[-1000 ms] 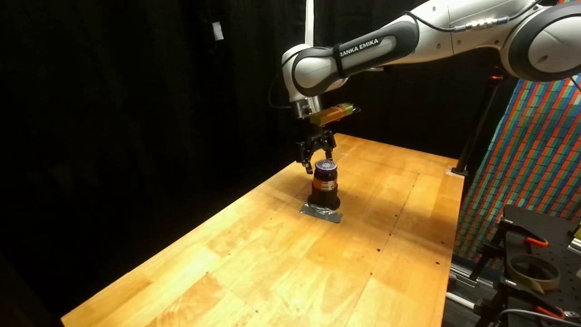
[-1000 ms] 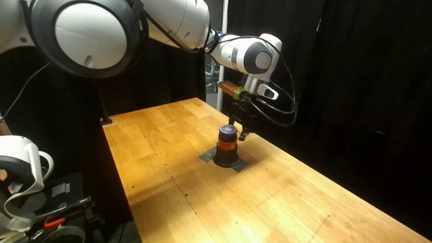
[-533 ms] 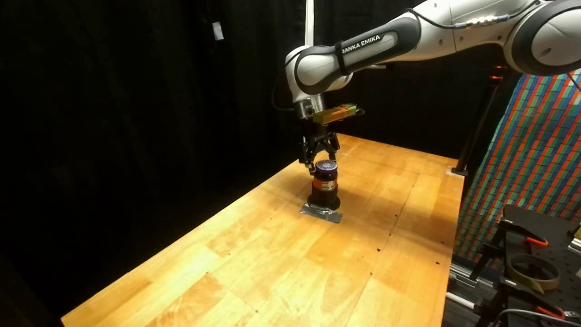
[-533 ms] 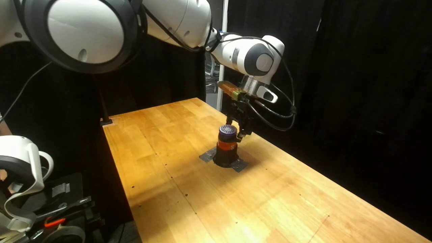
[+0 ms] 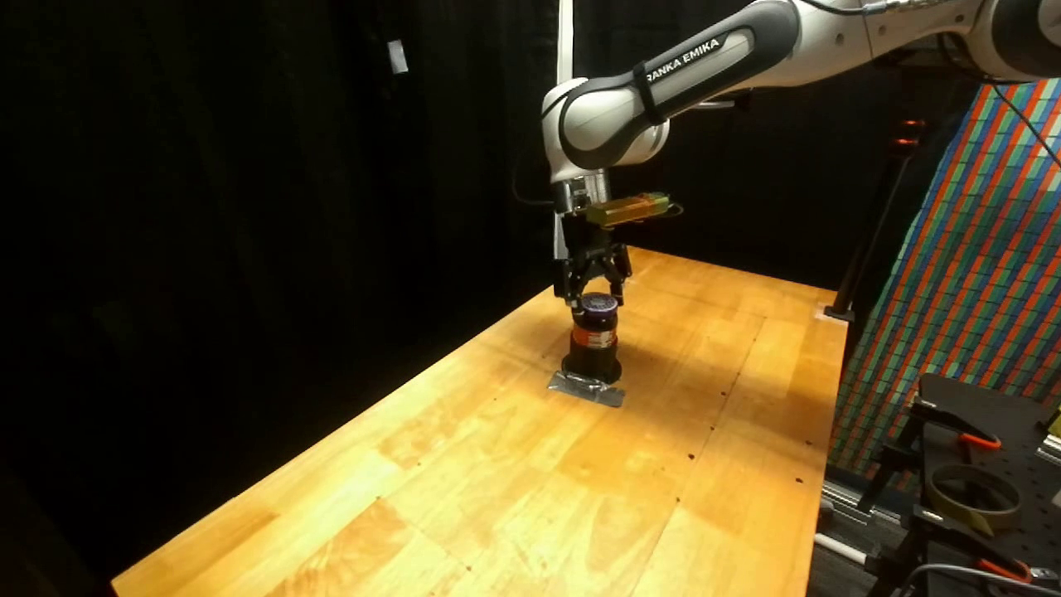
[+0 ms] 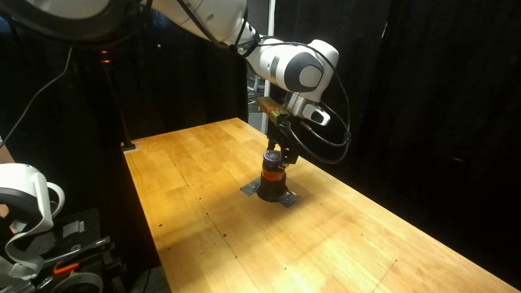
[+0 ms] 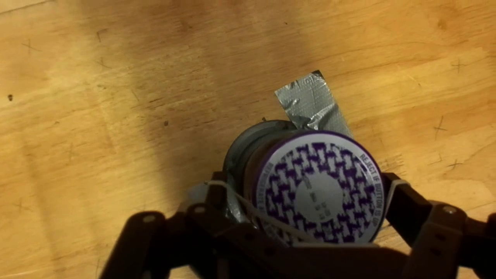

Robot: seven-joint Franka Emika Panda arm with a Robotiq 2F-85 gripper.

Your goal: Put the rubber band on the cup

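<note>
The cup (image 5: 595, 338) is a small dark jar with an orange label and a purple-white patterned lid. It stands upright in a black base on the wooden table, also seen in an exterior view (image 6: 273, 176) and the wrist view (image 7: 320, 195). My gripper (image 5: 598, 305) is open, its fingers on either side of the lid; it also shows in an exterior view (image 6: 278, 154) and the wrist view (image 7: 306, 186). A pale rubber band (image 7: 257, 211) is stretched between the fingers and crosses the lid's near part. Whether the fingers touch the lid, I cannot tell.
Silver tape (image 5: 587, 389) fixes the base to the wooden table (image 5: 497, 497); it also shows in the wrist view (image 7: 310, 102). A black post (image 5: 862, 232) stands at a table corner. A side cart with a tape roll (image 5: 975, 496) stands beside the table.
My gripper has moved sideways a little to line up with the cup, so its fingers now flank the lid. The arm has shifted with it. The cup has not moved.
</note>
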